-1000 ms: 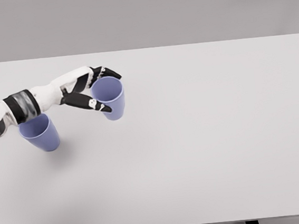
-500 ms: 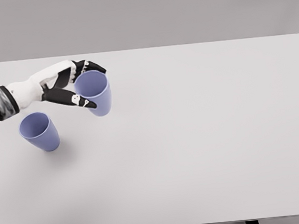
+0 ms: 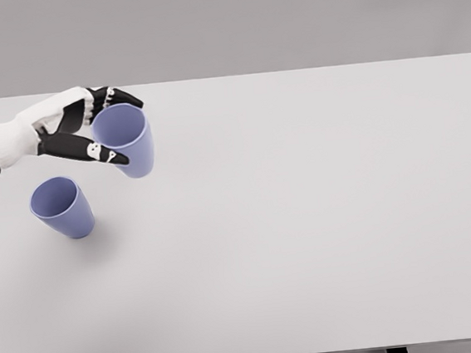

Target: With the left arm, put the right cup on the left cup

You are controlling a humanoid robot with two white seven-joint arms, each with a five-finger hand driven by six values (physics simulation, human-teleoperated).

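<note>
My left hand comes in from the left edge and is shut on a blue cup, thumb on the near side and fingers round the far rim. The cup hangs upright above the table, a little tilted. A second blue cup stands on the white table below and to the left of the held one, apart from it. My right arm is out of view.
The table's back edge runs just behind the hand. Grey wall lies beyond it. Two dark table legs show at the bottom edge.
The left hand has carried the held cup up and to the left, closer to the standing cup. The forearm has drawn back out of the frame.
</note>
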